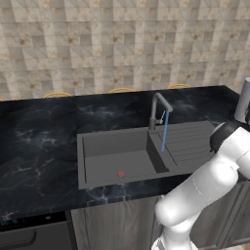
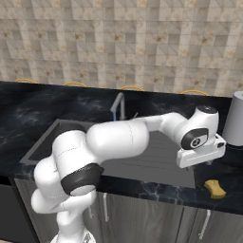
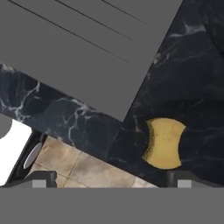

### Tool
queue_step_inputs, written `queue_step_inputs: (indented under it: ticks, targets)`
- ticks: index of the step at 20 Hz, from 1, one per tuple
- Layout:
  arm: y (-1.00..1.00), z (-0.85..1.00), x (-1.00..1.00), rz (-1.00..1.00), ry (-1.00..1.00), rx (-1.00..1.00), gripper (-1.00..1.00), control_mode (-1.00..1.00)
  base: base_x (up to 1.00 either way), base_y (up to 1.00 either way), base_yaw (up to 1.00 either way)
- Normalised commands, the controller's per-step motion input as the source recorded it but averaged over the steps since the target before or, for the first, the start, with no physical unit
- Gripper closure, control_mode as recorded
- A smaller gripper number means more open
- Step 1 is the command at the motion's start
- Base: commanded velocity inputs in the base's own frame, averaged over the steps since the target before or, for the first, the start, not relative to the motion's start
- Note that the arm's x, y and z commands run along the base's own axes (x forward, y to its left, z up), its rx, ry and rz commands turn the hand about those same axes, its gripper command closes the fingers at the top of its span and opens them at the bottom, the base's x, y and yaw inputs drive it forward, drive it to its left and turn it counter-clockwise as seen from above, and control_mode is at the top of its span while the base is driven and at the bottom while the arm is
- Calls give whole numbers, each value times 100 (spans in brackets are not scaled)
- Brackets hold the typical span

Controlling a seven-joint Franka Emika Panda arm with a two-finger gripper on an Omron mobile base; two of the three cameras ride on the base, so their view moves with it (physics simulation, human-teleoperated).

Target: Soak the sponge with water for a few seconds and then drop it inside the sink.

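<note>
Dark grey sink (image 1: 117,158) at centre of the left base view, set into black marbled countertop (image 1: 39,146); small red spot (image 1: 121,174) on the basin floor, curved grey faucet (image 1: 159,110) right of the basin, thin blue water (image 1: 165,131) falling from its spout onto the ribbed drainboard. In the right base view, white arm reaching from lower left across the sink toward the right; gripper (image 2: 201,151) above the counter's right end, fingers hidden there. Yellow sponge (image 2: 215,188) at lower right, flat on the countertop near its front edge, apart from the gripper; grey cylinder (image 2: 234,118) at far right. In the hand view, drainboard corner at upper left, sponge (image 3: 164,142) at lower right beside the right fingertip (image 3: 186,178), jaws spread wide, nothing between.
</note>
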Motion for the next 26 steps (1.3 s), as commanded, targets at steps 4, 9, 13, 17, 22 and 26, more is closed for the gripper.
queue_step_inputs:
  ticks: [4, 9, 13, 17, 22, 26]
  targets:
    - [-16, -31, 2, -1, 0, 0, -100, -100, 0, 0, 0]
    - [-13, -35, 5, 0, 0, 0, -100, -100, 0, 0, 0]
    - [-14, -32, 13, -1, 0, 0, -100, -100, 0, 0, 0]
    - [-11, -18, 15, -2, 1, 0, -100, -100, 0, 0, 0]
    - [-9, -13, 20, -5, 5, 0, -100, -100, 0, 0, 0]
    - [-18, -24, 19, -7, 7, 1, -100, -100, 0, 0, 0]
